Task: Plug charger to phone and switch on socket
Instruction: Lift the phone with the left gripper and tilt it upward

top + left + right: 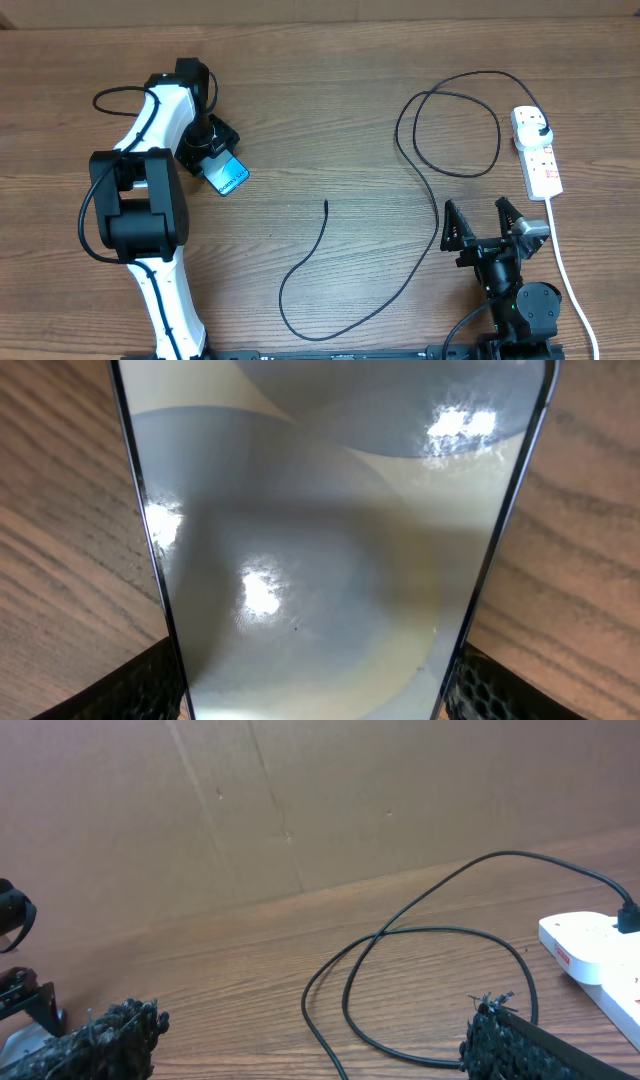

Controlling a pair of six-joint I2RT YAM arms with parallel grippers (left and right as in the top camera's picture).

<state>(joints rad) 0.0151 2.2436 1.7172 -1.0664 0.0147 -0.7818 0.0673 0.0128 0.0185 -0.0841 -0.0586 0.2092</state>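
Observation:
The phone (229, 177), with a light-blue screen, lies tilted on the wooden table at the left. My left gripper (207, 150) is shut on its upper end. In the left wrist view the phone (320, 560) fills the frame, with a finger against each of its long edges. The charger cable (420, 262) snakes across the table. Its connector tip (326, 204) lies free at the centre and its black plug (539, 129) sits in the white socket strip (541, 162) at the right. My right gripper (486, 226) is open and empty, low and left of the strip. The right wrist view shows the cable (400, 933) and the strip (590, 958).
The strip's thick white cord (568, 275) runs down along the right side past my right arm's base. A brown cardboard wall (300, 810) stands behind the table. The cable forms a wide loop (455, 130) at the upper right.

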